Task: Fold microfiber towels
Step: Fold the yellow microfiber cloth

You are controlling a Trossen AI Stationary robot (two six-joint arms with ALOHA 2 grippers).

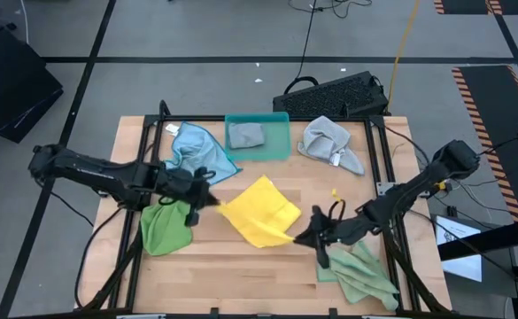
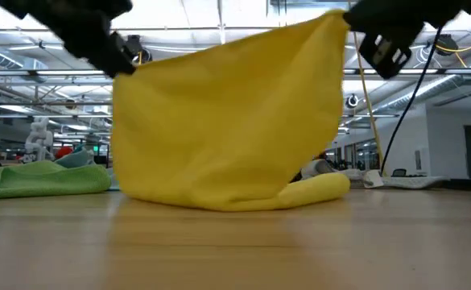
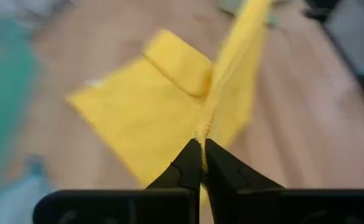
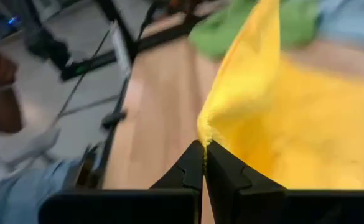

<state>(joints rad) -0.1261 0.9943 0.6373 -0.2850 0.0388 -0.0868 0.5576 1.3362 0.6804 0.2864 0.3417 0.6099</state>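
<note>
The yellow microfiber towel (image 1: 259,211) hangs at mid-table between my two grippers; its lower part (image 2: 219,197) lies on the wood. My left gripper (image 1: 207,197) is shut on its left upper corner. My right gripper (image 1: 308,237) is shut on its right upper corner. A green towel (image 1: 166,226) lies crumpled by the left gripper, another green one (image 1: 360,270) at the near right. A light blue towel (image 1: 197,151) and a grey towel (image 1: 329,146) lie at the far side. A second grey one (image 1: 245,135) sits in the teal tray (image 1: 281,146). My left gripper pinches the yellow towel's corner (image 3: 201,132) between its two fingertips (image 3: 191,163), coming from the table's left and slanting down. The cloth runs away from the fingers in a raised ridge, its lower part on the table. My right gripper pinches the opposite upper corner (image 4: 205,134) between its fingertips (image 4: 193,163), coming from the table's right, slanting slightly down. The cloth hangs below it (image 2: 332,48), with a fold (image 2: 324,187) resting on the table.
A black case (image 1: 338,93) lies beyond the table's far edge. The black frame rails (image 1: 384,168) run along the table's sides. Bare wood (image 1: 241,266) shows along the near edge between the green towels. A person (image 4: 7,143) stands beside the table in the right wrist view.
</note>
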